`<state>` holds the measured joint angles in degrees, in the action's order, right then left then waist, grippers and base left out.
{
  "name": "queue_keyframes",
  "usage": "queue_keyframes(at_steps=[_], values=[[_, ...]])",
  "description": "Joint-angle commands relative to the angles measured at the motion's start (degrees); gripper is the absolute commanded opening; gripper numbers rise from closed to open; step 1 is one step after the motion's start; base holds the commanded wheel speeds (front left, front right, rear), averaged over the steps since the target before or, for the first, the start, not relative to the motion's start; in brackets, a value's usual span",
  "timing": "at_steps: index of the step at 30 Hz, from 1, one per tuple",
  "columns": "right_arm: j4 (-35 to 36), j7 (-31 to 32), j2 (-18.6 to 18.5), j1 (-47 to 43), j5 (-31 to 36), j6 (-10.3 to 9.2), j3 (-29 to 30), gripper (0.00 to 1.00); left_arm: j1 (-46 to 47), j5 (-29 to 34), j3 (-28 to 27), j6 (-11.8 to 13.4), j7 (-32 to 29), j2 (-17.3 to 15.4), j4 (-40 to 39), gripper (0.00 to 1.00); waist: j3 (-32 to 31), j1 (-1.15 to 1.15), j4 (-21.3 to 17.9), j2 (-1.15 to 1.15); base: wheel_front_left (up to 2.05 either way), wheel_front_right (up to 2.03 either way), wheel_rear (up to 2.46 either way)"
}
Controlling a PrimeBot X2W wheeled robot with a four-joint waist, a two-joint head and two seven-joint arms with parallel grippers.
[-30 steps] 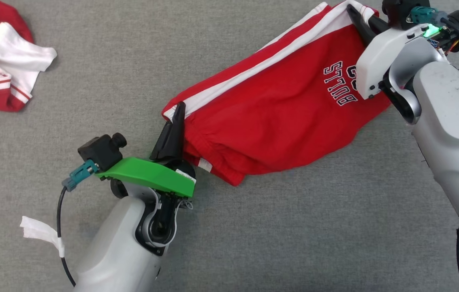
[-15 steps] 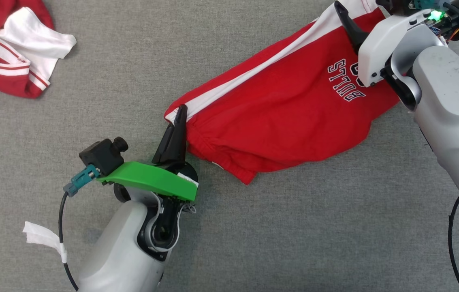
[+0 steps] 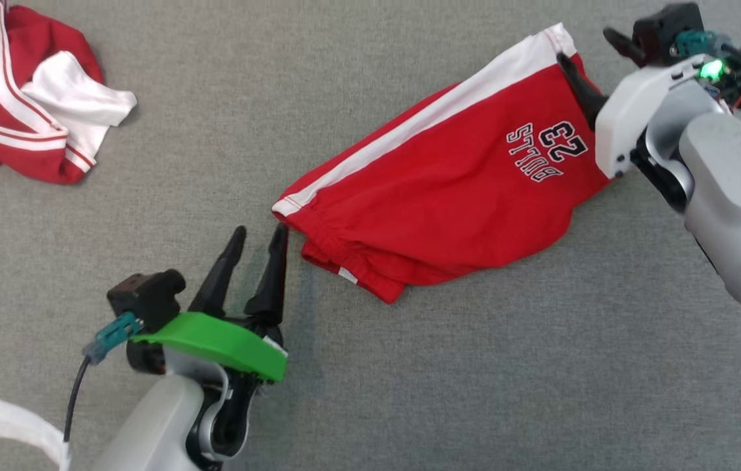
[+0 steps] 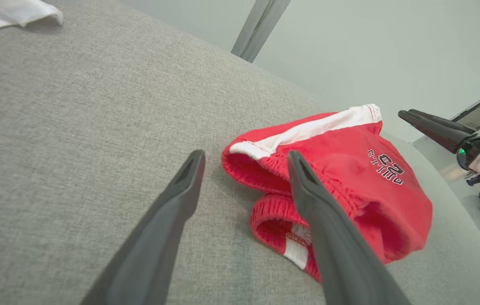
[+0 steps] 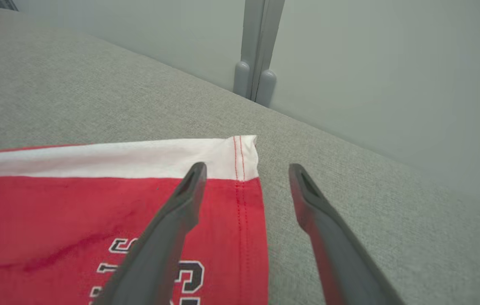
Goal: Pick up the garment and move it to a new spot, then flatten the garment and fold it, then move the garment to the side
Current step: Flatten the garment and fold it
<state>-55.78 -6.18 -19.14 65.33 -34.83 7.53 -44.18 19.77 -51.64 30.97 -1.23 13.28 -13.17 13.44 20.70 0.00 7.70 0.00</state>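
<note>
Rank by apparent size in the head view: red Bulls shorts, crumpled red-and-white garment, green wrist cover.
1. red Bulls shorts
2. crumpled red-and-white garment, partly cropped
3. green wrist cover, despite sitting nearer the camera

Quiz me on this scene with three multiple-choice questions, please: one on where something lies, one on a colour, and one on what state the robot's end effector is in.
1. In the head view, where does the second heap of red and white clothing lie?
A. lower right
B. upper left
C. beneath the shorts

2. What colour is the stripe along the red shorts?
A. blue
B. yellow
C. white

3. How does the left end effector stand?
A. open, holding nothing
B. clamped on the shorts
C. shut on a rag

Answers:
1 B: it sits in that view's top left corner, apart from the shorts.
2 C: a white band runs the length of one edge.
3 A: its two fingers are spread beside the shorts, with no cloth between them.
</note>
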Motion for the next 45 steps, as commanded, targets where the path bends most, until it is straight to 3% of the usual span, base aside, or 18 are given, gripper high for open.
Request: queue_keyframes(at_steps=[1,5,11,21,23,24,25,26,35,45], values=[[0.13,1.20,-0.87,-1.49,-1.68,-0.08,-1.04,1.00,-1.76,0.68,-0.49,0.78,0.46,-0.66,-0.96,1.00,-2.64,0.00,-0.05,0.00,0.00,0.00,0.00],[0.82,4.68,-3.12,-3.29,-5.28,-0.08,-3.93,1.00,-3.82,3.21,-1.63,3.31,1.04,-2.81,-2.95,1.00,-3.76,0.00,0.64,0.00,0.00,0.00,0.00],[1.39,9.95,-5.70,-5.15,-9.85,-0.08,-7.45,1.00,-5.36,5.17,-3.26,5.17,1.64,-2.97,-3.69,1.00,-2.79,0.00,2.19,0.00,0.00,0.00,0.00],[-0.93,14.94,-5.49,-6.75,-14.81,-0.06,-11.58,0.98,-6.74,8.60,-7.19,4.12,1.92,-0.19,-1.64,1.00,-2.21,0.00,4.62,0.00,0.00,0.00,0.00],[-1.20,15.09,-4.95,-6.66,-15.35,-0.04,-12.07,0.44,-7.01,8.74,-8.16,3.60,1.93,0.57,-1.68,1.00,-2.19,0.00,4.77,0.00,0.00,0.00,0.00],[-1.23,14.99,-4.78,-6.61,-15.57,-0.04,-12.23,0.35,-7.09,8.90,-8.38,3.44,1.92,0.74,-1.71,1.00,-2.17,0.00,4.79,0.00,0.00,0.00,0.00],[-1.12,14.56,-4.49,-6.48,-15.92,-0.03,-12.60,0.11,-7.29,9.23,-8.75,3.11,1.93,0.95,-1.73,1.00,-2.13,0.00,4.79,0.00,0.00,0.00,0.00],[-1.05,14.24,-4.31,-6.33,-16.15,-0.03,-12.80,0.00,-7.37,9.59,-9.04,2.94,1.93,1.04,-1.76,1.00,-2.12,0.00,4.74,0.00,0.00,0.00,0.00],[-2.41,5.78,-2.95,-5.48,-18.33,-0.06,-11.84,0.00,-7.48,12.47,-11.70,0.97,1.87,2.16,-2.53,1.00,-4.62,0.00,1.44,0.00,0.00,0.00,0.00],[-1.70,-3.88,-1.76,-14.05,-23.39,-0.07,-9.74,0.00,-9.86,15.04,-14.20,-0.74,1.87,3.26,-0.45,1.00,-10.96,0.00,-5.98,0.00,0.00,0.00,0.00]])
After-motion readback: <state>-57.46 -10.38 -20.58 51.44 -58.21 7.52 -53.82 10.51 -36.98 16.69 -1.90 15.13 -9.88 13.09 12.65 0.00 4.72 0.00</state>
